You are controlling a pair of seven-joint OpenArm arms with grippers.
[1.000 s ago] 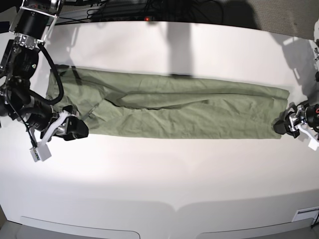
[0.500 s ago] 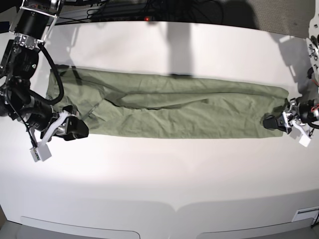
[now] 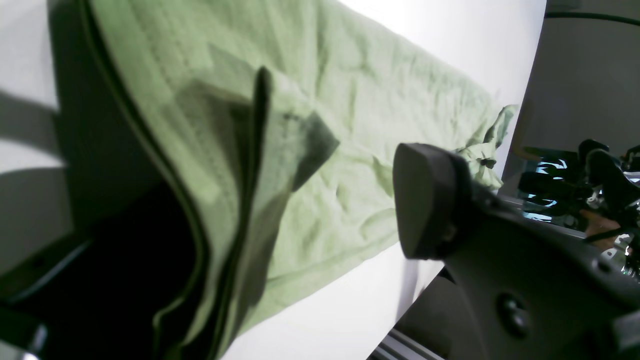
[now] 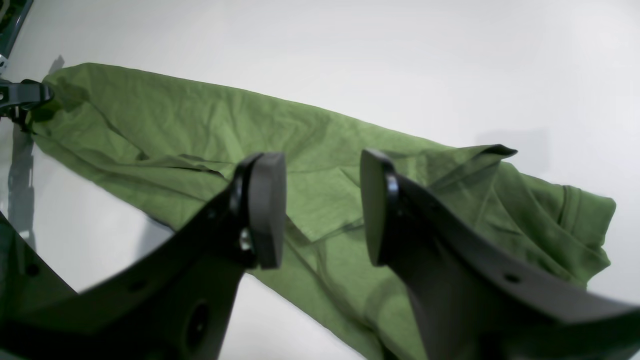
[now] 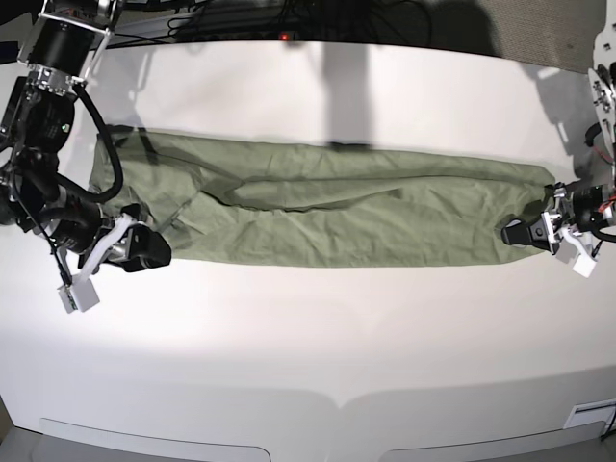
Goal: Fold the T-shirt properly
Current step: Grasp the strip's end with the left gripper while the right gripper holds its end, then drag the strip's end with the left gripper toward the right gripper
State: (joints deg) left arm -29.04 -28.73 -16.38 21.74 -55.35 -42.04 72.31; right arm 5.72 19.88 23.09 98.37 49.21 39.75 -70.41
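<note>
Cloth like this wrinkled sage-green short-sleeved cotton T-shirt [image 5: 318, 217] should handle light, limp and a little clingy, so it will sag and crease wherever it is lifted; the firmest holds look to be the doubled hems and corners at each end. It lies as a long narrow band across the middle of the white table [image 5: 308, 337]. At the base view's left, the right gripper [image 5: 144, 248] hangs well above the band's near corner, its dark padded jaws parted over the fabric and pinching nothing. At the view's right, the left gripper [image 5: 520, 234] reaches in at a downward slant a little above the table at the opposite end, jaws spread wide, one on either side of the raised hem.
</note>
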